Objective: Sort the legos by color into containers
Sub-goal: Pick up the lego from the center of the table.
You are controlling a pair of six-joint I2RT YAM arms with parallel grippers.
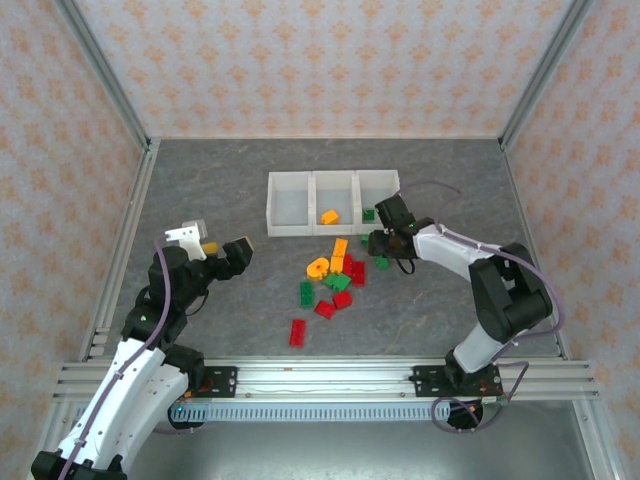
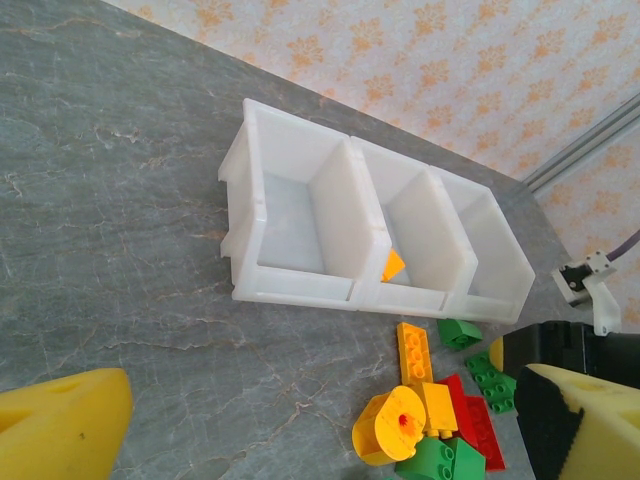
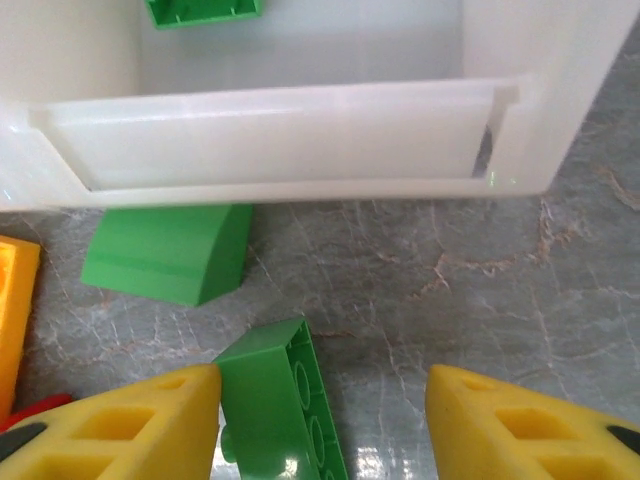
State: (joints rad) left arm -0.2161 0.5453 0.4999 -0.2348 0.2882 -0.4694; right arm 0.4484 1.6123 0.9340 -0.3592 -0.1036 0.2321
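Claws both stand released: the left claw (image 1: pixel 225 253), empty, hangs over bare bench (image 1: pixel 200 190) left of the loose legos (image 1: pixel 335 278), while the right claw (image 3: pixel 325 395) straddles a green brick (image 3: pixel 285 400) lying just beside one pad (image 3: pixel 130 430). Past a lone red brick (image 1: pixel 297 332) near the arms, those legos cluster just short of the bins (image 1: pixel 290 205). Middle bin holds an orange brick (image 1: pixel 329 216) and the right bin a green piece (image 3: pixel 200 10), with a curved block (image 3: pixel 170 250) just before its front wall.

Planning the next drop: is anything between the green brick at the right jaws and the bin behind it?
Only the bin's front wall, which the green brick must clear; a curved green piece lies just off to one side, by that wall.
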